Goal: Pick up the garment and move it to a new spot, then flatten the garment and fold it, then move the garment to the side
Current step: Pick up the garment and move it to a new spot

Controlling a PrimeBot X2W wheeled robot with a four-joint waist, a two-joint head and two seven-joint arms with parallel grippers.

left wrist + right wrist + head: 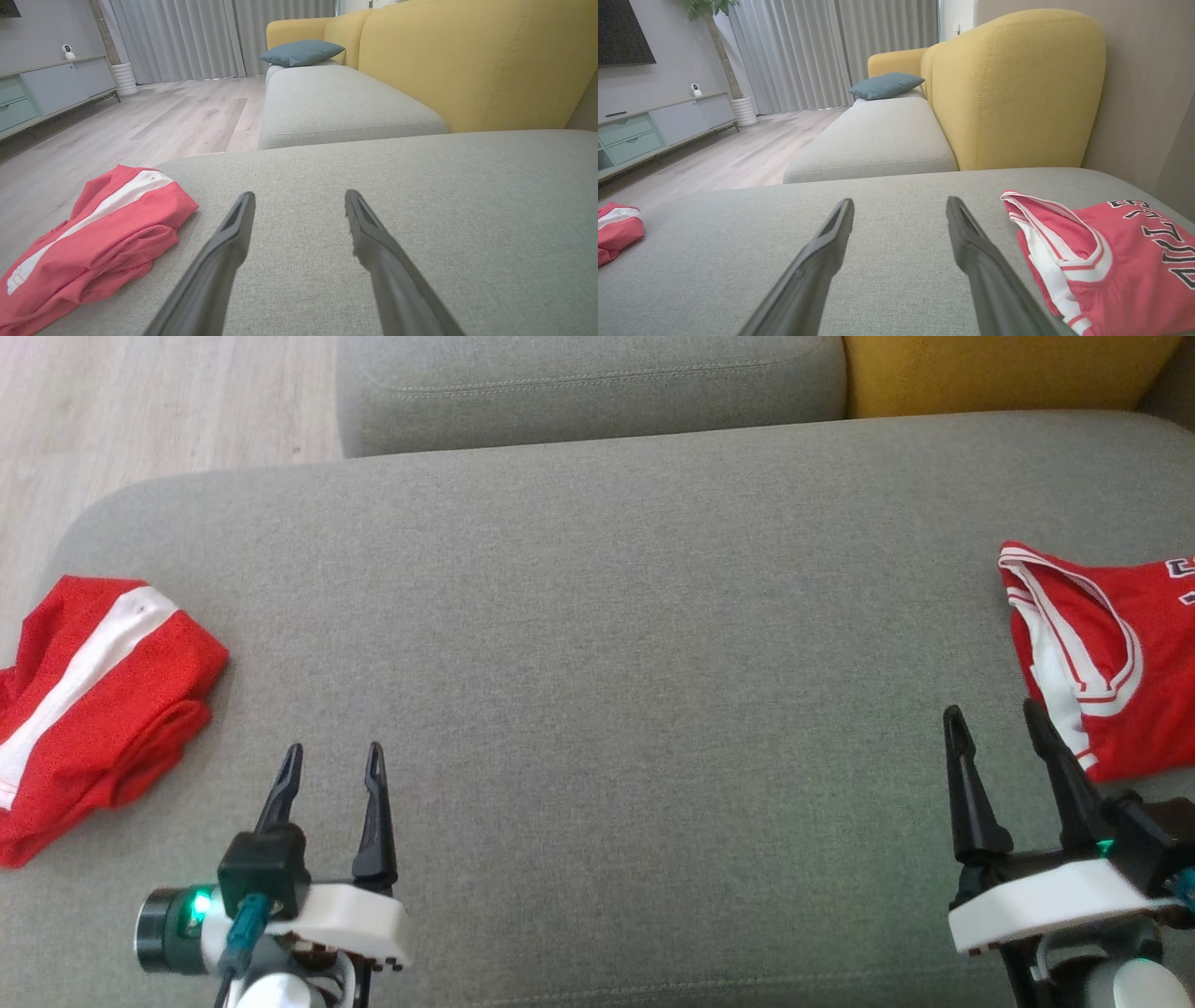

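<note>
Two red garments lie on the grey sofa cushion (607,616). A folded red garment with a white stripe (93,700) (103,233) (616,226) rests at the cushion's left end, partly over its edge. A red jersey with white trim and dark lettering (1111,653) (1111,261) lies at the right end. My left gripper (334,749) (300,193) hovers open and empty just right of the striped garment. My right gripper (991,707) (900,199) is open and empty, its fingers just left of the jersey's lower edge.
A second grey seat cushion (588,383) and the yellow backrest (999,373) lie beyond the cushion. Wooden floor (140,411) runs past its left end. A blue pillow (301,51) and a low cabinet (46,88) stand farther off.
</note>
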